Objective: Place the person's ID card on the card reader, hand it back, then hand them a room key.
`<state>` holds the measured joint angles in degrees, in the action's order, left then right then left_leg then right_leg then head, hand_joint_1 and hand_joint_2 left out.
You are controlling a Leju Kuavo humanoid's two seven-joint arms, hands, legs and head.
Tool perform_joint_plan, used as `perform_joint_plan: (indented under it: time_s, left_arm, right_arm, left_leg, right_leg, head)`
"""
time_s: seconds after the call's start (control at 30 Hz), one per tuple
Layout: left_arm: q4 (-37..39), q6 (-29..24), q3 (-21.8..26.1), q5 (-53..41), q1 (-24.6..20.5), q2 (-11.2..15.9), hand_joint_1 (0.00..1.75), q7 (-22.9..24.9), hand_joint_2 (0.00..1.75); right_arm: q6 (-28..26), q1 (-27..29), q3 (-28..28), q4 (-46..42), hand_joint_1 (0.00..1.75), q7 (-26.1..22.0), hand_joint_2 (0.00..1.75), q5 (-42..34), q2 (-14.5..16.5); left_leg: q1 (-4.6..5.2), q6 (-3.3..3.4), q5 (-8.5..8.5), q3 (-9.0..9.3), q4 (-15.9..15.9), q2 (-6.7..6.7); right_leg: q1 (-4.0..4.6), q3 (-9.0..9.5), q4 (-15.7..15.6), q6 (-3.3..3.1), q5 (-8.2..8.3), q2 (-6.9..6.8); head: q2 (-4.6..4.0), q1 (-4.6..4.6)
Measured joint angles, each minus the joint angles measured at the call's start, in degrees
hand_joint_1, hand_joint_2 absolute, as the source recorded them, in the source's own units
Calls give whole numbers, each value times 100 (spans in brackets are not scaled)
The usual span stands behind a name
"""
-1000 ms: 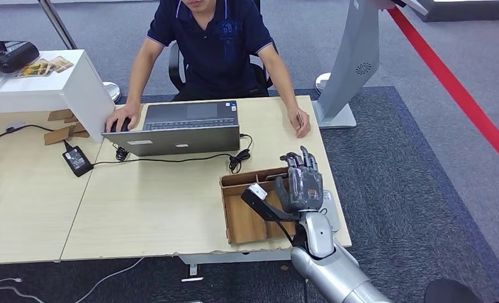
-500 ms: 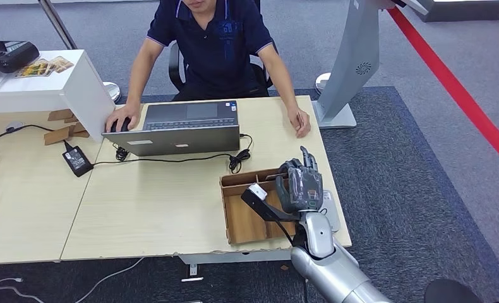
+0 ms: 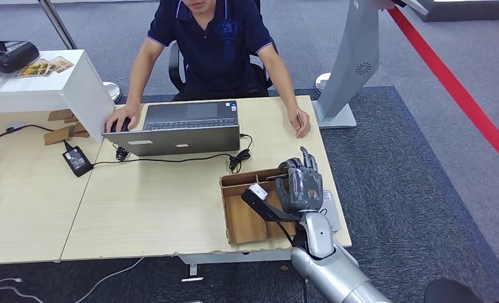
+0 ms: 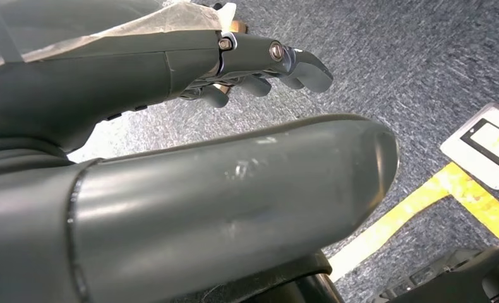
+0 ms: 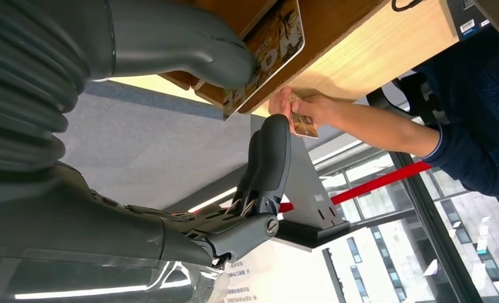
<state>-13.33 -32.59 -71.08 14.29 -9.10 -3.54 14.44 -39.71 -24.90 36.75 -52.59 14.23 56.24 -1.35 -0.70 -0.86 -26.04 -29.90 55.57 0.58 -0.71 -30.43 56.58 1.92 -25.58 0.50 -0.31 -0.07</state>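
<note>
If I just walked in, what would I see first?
Probably the robot's shiny silver arm with its dark right hand, reaching around a picture card over the wooden tray at the table's near corner. Across the table sits a person at a laptop, holding a small card.

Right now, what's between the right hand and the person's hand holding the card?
Head view: bare tabletop between the right hand and the person's hand; the laptop's coiled cable lies off to the side.
</note>
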Motion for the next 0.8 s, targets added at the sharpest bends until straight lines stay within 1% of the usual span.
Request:
perform_joint_plan:
  time_s: [0.33, 0.53, 0.6, 0.67, 0.77, 0.8]
  left_arm:
    - [0, -32, 0, 9, -1, 0, 0, -15, 0]
    - [1, -34, 0, 11, -3, 0, 0, -19, 0]
    - [2, -36, 0, 16, -4, 0, 0, -20, 0]
    - [1, -38, 0, 23, -5, 0, 0, -23, 0]
    - [-1, -43, 0, 28, -8, 0, 0, -29, 0]
    - [-1, -44, 0, 30, -10, 0, 0, -31, 0]
  right_arm:
    - [0, 6, 7, 83, 102, -53, 175, -80, 9]
    - [0, 7, 11, 155, 96, -77, 175, -117, 32]
    - [0, 7, 12, 177, 95, -90, 175, -122, 40]
    - [0, 6, 14, 198, 98, -97, 175, -128, 47]
    - [0, 5, 15, 227, 93, -104, 175, -144, 52]
    - [0, 5, 15, 237, 87, -107, 175, -153, 54]
  left_leg:
    - [0, 0, 0, 0, 0, 0]
    - [0, 0, 0, 0, 0, 0]
    - [0, 0, 0, 0, 0, 0]
    - [0, 0, 0, 0, 0, 0]
    - [0, 0, 0, 0, 0, 0]
    - [0, 0, 0, 0, 0, 0]
  right_leg:
    - [0, 0, 0, 0, 0, 0]
    - [0, 0, 0, 0, 0, 0]
    - [0, 0, 0, 0, 0, 0]
    - [0, 0, 0, 0, 0, 0]
    - [0, 0, 0, 0, 0, 0]
    - [0, 0, 0, 0, 0, 0]
  head:
    - [0, 0]
    - [0, 1]
    - [0, 1]
    - [0, 1]
    - [0, 0]
    - [0, 0]
